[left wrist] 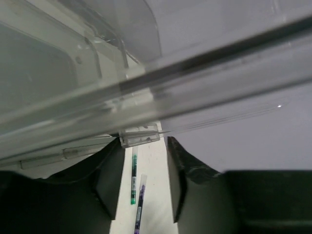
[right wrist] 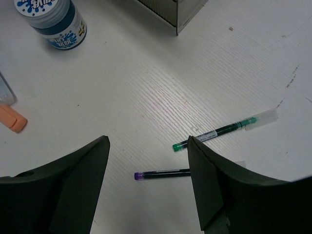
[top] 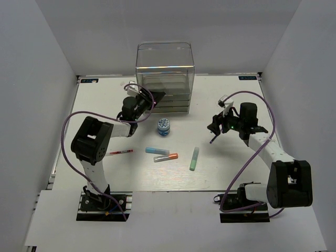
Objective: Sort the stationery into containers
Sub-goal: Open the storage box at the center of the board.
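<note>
The clear drawer unit [top: 165,79] stands at the back of the table. My left gripper [top: 156,97] is at its drawers. In the left wrist view its jaws [left wrist: 144,140] are open either side of a drawer's small clear handle tab [left wrist: 140,136], with a narrow gap at the right finger. My right gripper [top: 212,131] hovers open and empty [right wrist: 147,139] over a purple pen [right wrist: 163,173]. A green-capped pen [right wrist: 219,130] lies beside it. The patterned tub [top: 164,126], red pen [top: 121,152], light-blue marker [top: 157,150], orange-tipped marker [top: 166,157] and pale-green marker [top: 194,158] lie mid-table.
The tub [right wrist: 53,22] and the orange marker tip [right wrist: 13,119] show at the left of the right wrist view. The drawer unit's corner [right wrist: 170,9] shows at the top of that view. White walls enclose the table on three sides.
</note>
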### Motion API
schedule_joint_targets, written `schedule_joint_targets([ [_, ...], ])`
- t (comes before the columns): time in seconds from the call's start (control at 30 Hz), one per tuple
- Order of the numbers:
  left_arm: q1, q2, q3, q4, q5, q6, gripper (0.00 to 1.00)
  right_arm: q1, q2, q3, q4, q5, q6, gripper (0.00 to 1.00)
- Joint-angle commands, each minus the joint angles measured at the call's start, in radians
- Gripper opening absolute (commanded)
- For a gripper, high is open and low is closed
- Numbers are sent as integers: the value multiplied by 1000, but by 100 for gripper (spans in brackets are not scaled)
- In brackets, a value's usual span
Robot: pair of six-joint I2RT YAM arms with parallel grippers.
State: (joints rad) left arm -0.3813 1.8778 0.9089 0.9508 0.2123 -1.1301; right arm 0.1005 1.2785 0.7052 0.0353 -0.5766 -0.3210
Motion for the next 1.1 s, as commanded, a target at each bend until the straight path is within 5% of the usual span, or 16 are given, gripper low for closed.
schedule_joint_targets([
  [0.0, -11, -14, 41, 43, -65, -25, 48, 7, 12, 28, 48, -16, 2, 71],
  [0.4, -11, -14, 41, 68, -87, -25, 5, 40, 12, 31, 14, -60, -125, 63],
  [0.97, -30, -200, -30, 49, -37, 59, 5, 238, 45, 82, 3, -89, -325, 62],
  [1.07, -30, -200, -53, 123, -48, 59, 15, 275, 74, 100, 34, -63, -323, 68],
])
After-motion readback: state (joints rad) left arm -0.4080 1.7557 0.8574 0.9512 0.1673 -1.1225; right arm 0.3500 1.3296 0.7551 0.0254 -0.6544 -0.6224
